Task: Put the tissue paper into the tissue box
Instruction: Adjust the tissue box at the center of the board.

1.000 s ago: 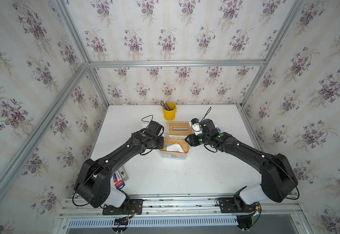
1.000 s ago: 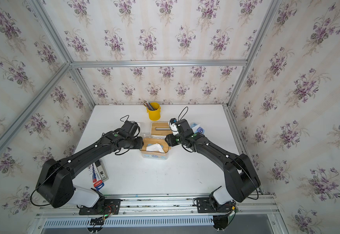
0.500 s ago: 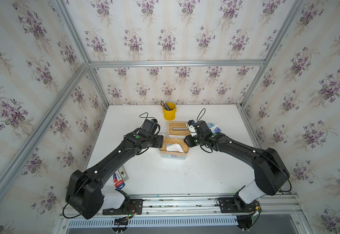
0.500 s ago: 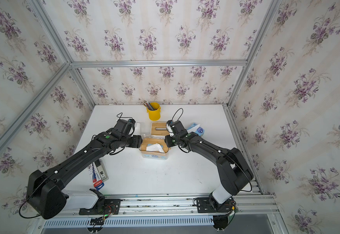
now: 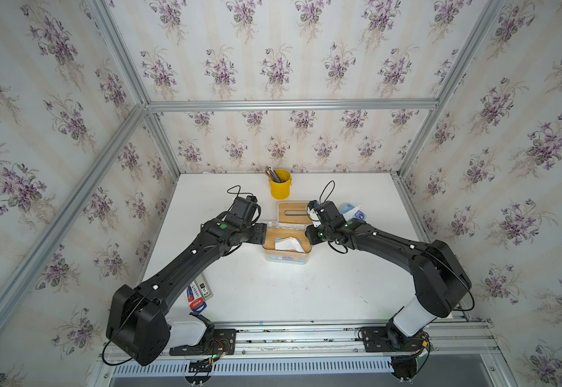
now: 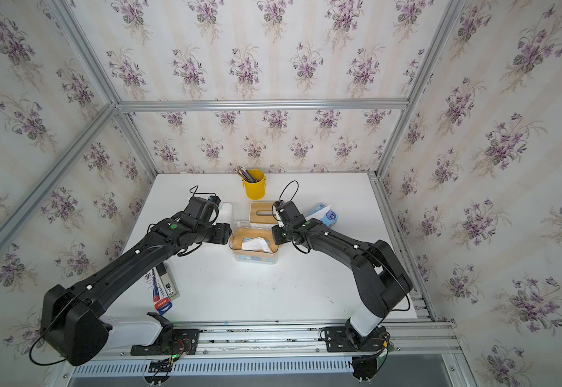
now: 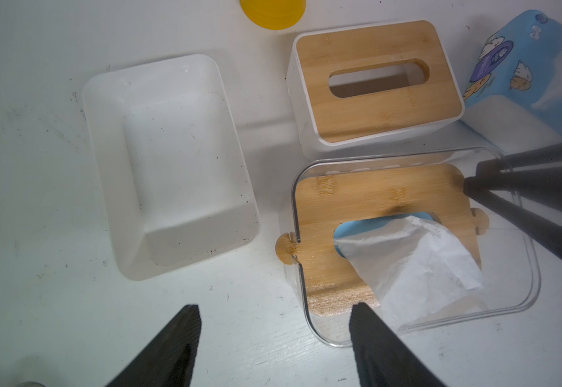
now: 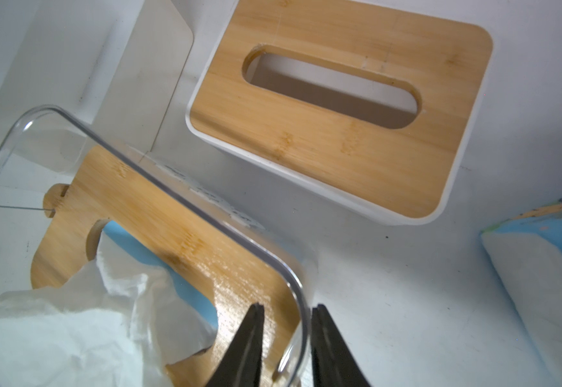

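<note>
- Tissue (image 7: 413, 268): sits inside the clear box (image 5: 286, 259). One sheet is drawn up through the slot of the bamboo lid (image 7: 373, 197), which lies sunk below the rim.
- Left fingers (image 7: 179, 335): spread wide and empty, near one short end of the box.
- Right fingers (image 8: 249, 341): straddling the box wall at the opposite end, narrowly parted. I cannot tell whether they pinch it.
- Handling, my judgement: the sheet is light and limp and tears easily, so I would take it low, near the slot, with a gentle pinch. The box is stiff but slick and light, so I would steady it by its wall or it may slide on the bench (image 5: 272, 295).
- Task looks nearly complete.
</note>
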Tool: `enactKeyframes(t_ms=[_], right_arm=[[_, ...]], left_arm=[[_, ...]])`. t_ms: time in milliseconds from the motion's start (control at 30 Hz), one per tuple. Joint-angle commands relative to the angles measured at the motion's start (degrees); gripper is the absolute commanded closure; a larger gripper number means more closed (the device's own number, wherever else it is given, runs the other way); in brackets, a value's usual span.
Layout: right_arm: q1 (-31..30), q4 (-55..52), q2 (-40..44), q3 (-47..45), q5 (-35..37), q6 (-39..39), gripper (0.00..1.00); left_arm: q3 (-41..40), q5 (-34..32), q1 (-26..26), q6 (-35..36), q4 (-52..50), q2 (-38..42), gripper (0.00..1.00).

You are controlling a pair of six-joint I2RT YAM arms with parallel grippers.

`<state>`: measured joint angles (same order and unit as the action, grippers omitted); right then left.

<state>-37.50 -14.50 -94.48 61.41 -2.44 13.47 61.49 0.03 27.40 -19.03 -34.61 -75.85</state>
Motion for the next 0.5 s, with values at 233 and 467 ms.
enactKeyframes(t_ms=[233,467], right_arm=[[-0.56,-0.17,-2.67,3.1,1.55,0.41,0.76],[-0.56,-1.83,-3.3,4.85,4.03,-0.53,0.81]], left_arm=[[-0.51,-0.87,-0.42,1.42,0.64,-0.24,0.24],[-0.45,-1.27,-0.68,1.73,0.43,0.0,0.23]])
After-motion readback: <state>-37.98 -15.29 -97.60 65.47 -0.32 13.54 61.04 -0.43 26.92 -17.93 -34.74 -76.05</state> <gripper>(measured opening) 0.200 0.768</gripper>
